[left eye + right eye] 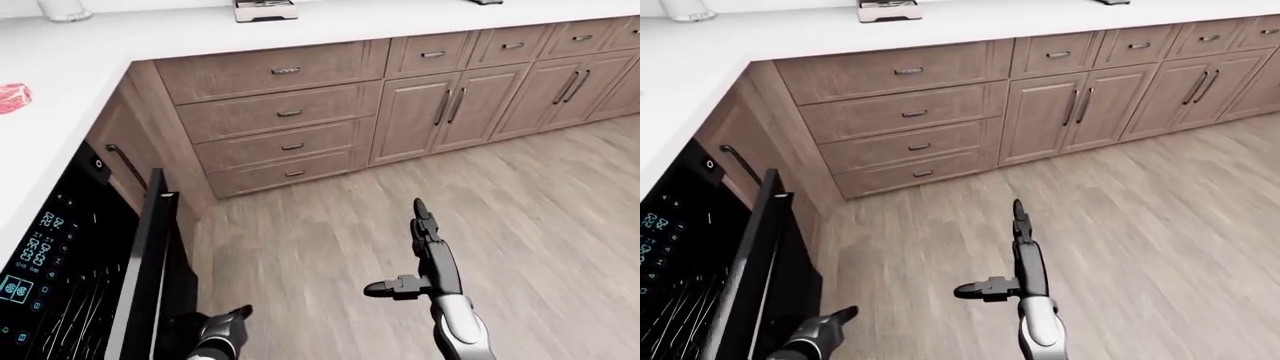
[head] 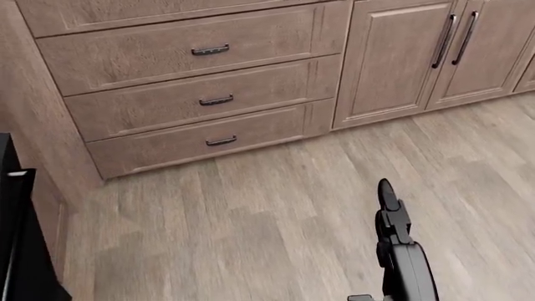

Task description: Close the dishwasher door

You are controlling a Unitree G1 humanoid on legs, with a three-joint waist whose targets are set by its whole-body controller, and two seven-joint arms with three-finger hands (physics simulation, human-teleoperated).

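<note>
The black dishwasher door point(image 1: 150, 255) stands ajar at the left of the left-eye view, tilted close to upright. Its lit control panel point(image 1: 38, 244) and dark racks show behind it. In the head view only the door's edge point(image 2: 15, 238) shows at the lower left. My left hand point(image 1: 225, 328) is low at the bottom, just right of the door's lower part, fingers open; I cannot tell whether it touches the door. My right hand point(image 1: 418, 247) is open and empty over the floor, fingers straight, thumb out to the left. It also shows in the head view point(image 2: 389, 213).
Wooden drawers point(image 1: 285, 112) and cupboard doors point(image 1: 445, 109) run along the top under a white counter point(image 1: 150, 37). A red piece of meat point(image 1: 12, 97) lies on the counter at the left. A wood plank floor point(image 1: 540, 225) stretches to the right.
</note>
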